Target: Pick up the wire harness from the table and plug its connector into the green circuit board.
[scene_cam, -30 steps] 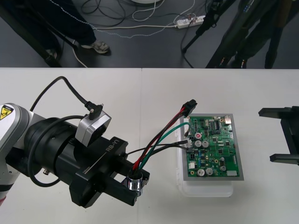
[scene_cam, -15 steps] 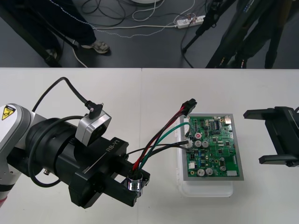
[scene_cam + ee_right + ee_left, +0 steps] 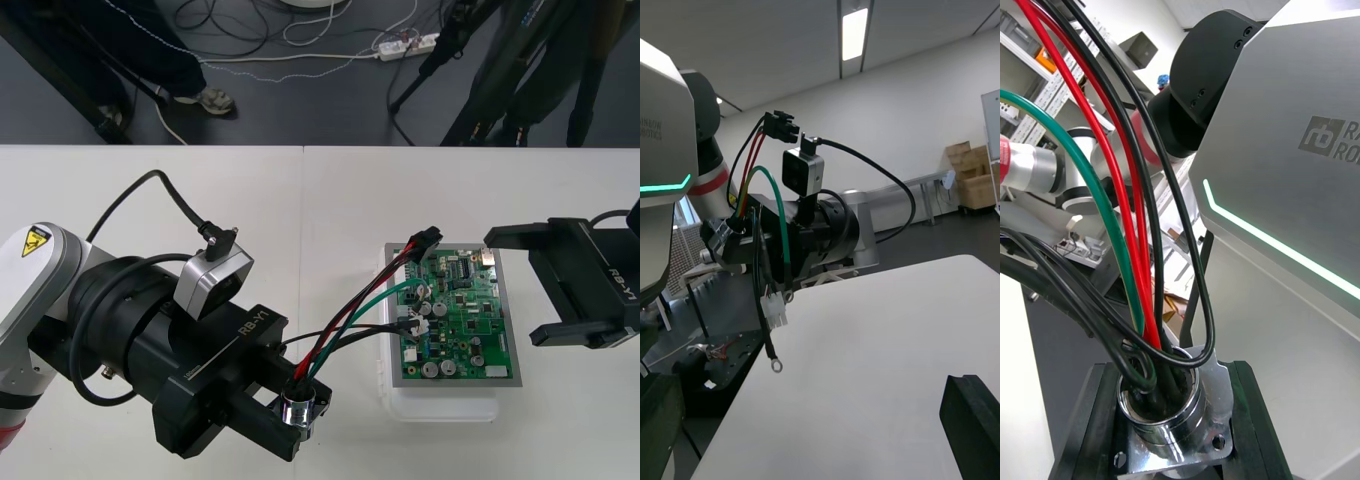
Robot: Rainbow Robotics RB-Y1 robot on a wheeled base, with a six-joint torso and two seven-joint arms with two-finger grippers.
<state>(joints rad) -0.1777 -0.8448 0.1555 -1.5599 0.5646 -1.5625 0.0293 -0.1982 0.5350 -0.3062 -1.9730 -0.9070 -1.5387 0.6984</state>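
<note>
Harness [image 3: 345, 322] is off the table [image 3: 300, 200], held at one end only. Its round metal socket [image 3: 298, 408] sits clamped btwn the black fingers [image 3: 1251, 420] of the left gripper [image 3: 296, 416], flange resting on the finger tops, wires fanning out of it: red, green, several black. The claw is closed on the socket, prob. bc that's the one rigid, grippable part.

From there the wires arc toward the board, stiff enough to carry the black plug [image 3: 428, 238] in the air over the far-left corner of the green circuit board [image 3: 462, 315]. Plug isn't in the board. It hangs free above it, as the right wrist view confirms: plug [image 3: 782, 125] at the top of the red/black pair, well clear of any surface. A small white connector [image 3: 776, 311] and a ring terminal [image 3: 776, 365] dangle lower on other wires. In the front view those loose ends lie over the board's left side.

Board sits on its white base [image 3: 440, 405], right of table centre, near edge toward the robot.

The right gripper [image 3: 512, 287] is at the board's right edge, jaws spread wide, holding nothing, fingers pointing across the board toward the plug. My read: w/ the socket end pinned by the left, the plug end is floppy and can't be steered from that far back, so the right is placed to take the plug itself and seat it.

Risk: the loose ends may snag on board parts.
</note>
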